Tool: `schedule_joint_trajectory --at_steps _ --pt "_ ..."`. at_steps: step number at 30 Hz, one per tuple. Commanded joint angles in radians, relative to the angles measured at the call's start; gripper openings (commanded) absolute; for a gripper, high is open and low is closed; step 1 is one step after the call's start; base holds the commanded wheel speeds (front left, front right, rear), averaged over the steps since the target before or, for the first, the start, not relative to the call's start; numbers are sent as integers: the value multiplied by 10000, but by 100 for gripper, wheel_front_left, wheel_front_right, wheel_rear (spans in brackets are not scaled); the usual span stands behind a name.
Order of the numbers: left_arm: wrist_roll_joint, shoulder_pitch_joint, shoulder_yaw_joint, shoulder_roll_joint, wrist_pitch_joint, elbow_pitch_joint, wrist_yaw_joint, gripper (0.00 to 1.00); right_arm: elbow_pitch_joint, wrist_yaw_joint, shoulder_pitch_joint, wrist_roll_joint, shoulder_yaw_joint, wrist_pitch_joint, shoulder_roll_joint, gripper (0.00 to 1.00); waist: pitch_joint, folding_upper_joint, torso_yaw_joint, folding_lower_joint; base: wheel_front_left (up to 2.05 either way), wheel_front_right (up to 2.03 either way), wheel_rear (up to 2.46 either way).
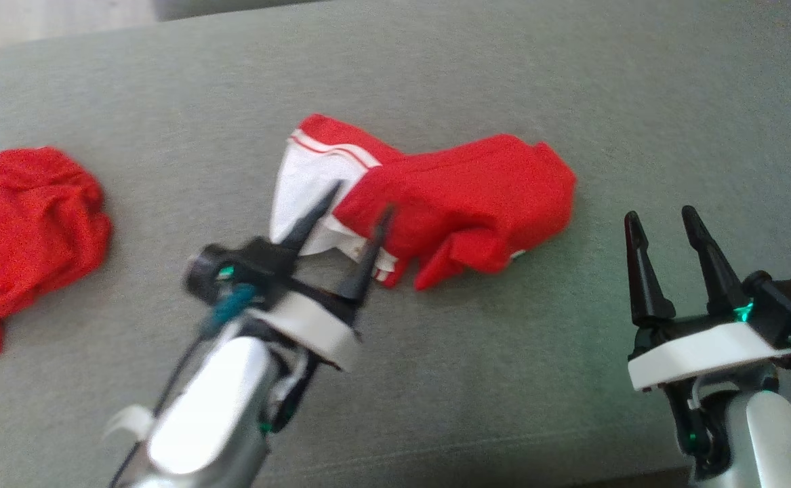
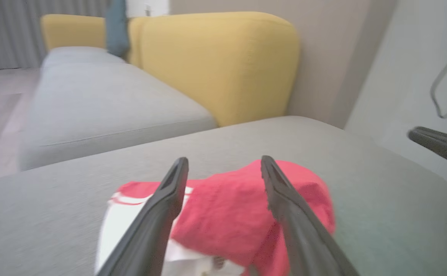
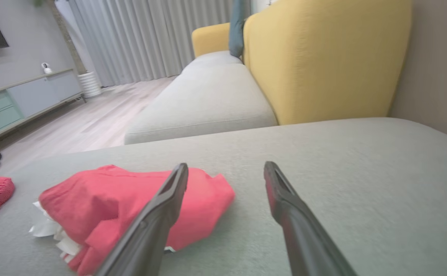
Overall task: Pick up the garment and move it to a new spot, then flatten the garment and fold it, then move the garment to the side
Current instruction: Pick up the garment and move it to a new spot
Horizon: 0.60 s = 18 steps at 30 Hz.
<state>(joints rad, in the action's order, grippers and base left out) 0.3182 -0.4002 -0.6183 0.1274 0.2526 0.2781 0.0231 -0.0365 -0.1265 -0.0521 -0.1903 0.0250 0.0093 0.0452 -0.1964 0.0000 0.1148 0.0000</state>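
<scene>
- Grey upholstered surface [image 1: 436, 81]: the carrier of everything listed here; its cloth is plain and even.
- Garment [image 1: 449, 203]: red with a white panel and red-striped trim. It lies crumpled near the middle of the surface, the white part toward the left edge and the red bulk toward the right edge. A folded red flap points to the near edge.
- Left gripper [image 1: 362, 198]: its two dark fingers are spread wide and nothing is clamped between them. In the head view the tips sit over the garment's near-left part, one over the white panel and one at the rim of the red. They are well above the cloth, not touching it.
- Left wrist view: the same spread fingers [image 2: 173, 191] frame the garment [image 2: 227, 214], which lies flat on the surface.
- Right gripper [image 1: 660, 215]: released, fingers apart and empty, toward the near right corner of the surface, clear of the garment's right end.
- Right wrist view: the right gripper [image 3: 226, 165] points across bare grey cloth, with the garment [image 3: 112, 199] off to that view's left.
- Second red cloth [image 1: 26, 217]: bunched at the left edge of the surface (well apart from the garment).
- Background: a yellow backrest [image 3: 323, 57], pale curtains [image 3: 150, 34] and a wooden floor [image 3: 85, 122].
</scene>
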Motion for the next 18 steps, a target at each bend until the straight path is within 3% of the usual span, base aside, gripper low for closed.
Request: schedule_joint_trajectory --at_steps 1,8,13,18 --pt "77 -102 559 179 88 -428 -92 100 -399 -42 -210 60 206 36 51 100 349 0 -567 0 0 0 0" --pt "164 894 2631 709 90 -1085 -702 100 -457 -42 -88 244 220 280 51 100 751 0 -1412 0 0 0 0" --pt "127 1627 3645 1201 90 -1135 -690 100 -415 -42 143 371 161 400 51 100 1063 0 -1619 0 0 0 0" --pt "8 2089 3702 1446 91 -991 -528 100 -443 -42 553 494 -85 516 51 100 1343 0 -1640 0 0 0 0"
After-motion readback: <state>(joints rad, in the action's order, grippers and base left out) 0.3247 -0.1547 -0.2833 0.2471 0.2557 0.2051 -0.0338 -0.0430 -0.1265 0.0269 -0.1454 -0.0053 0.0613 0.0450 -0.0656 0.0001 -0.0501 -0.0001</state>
